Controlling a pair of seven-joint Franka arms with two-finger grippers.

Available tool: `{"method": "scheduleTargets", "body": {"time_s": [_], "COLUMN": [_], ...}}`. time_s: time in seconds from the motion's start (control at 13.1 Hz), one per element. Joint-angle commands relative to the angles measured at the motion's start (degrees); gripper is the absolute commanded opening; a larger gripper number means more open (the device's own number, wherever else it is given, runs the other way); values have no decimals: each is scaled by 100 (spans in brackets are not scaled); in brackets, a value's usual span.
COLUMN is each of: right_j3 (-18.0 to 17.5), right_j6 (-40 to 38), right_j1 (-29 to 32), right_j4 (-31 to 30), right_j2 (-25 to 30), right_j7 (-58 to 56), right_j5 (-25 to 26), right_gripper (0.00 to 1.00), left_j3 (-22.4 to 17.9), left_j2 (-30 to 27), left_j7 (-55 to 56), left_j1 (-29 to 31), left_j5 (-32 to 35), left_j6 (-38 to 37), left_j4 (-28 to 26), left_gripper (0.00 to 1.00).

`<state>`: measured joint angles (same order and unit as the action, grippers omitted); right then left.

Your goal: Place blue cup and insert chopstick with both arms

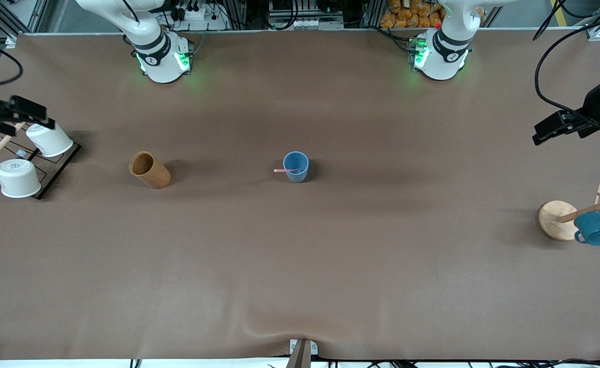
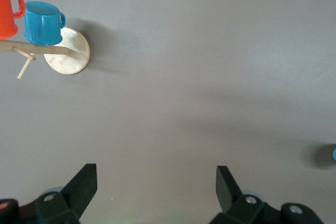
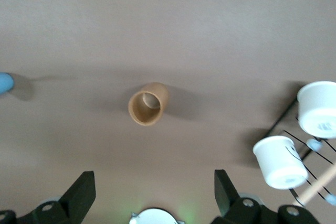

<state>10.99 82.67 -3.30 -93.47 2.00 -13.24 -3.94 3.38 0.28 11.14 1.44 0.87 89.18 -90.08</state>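
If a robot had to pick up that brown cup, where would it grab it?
Probably across the brown cup at its round side wall, with the tool coming straight down from above. It stands open-mouthed and handleless, with bare table around it, so two fingers could close on the wall from either side.

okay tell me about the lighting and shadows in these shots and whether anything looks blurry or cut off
Front view: even overhead light; the blue cup, holding the chopstick, and the brown cup cast soft shadows, and green lights glow at both arm bases. Left wrist view: sharp table, the blue cup clipped at the frame edge, left gripper jaws open. Right wrist view: slightly soft, the white cups blurred; right gripper jaws open.
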Motion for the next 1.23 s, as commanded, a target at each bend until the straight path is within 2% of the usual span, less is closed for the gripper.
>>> {"method": "scheduleTargets", "body": {"time_s": [0.0,0.23,0.31,0.61,1.15], "right_j3": [-167,-650,-695,-713,-669], "right_j6": [-233,-347,-330,21,65], "right_j1": [110,224,242,409,453], "right_j4": [4,65,101,180,505], "right_j2": [257,415,416,372,205], "right_j7": [128,1014,1077,1078,1104], "right_j5": [323,569,570,491,517], "right_gripper": [100,100,100,100,100], "left_j3": [31,23,23,23,32], "left_j2": [-116,-107,-98,-81,-98], "left_j7": [-130,-130,-138,-138,-138], "left_j1": [23,23,23,23,23], "left_j5": [63,80,63,54,45], "left_j6": [-67,-67,-67,-67,-76], "left_j4": [-45,-36,42,96,96], "left_gripper": [100,100,100,100,100]}}
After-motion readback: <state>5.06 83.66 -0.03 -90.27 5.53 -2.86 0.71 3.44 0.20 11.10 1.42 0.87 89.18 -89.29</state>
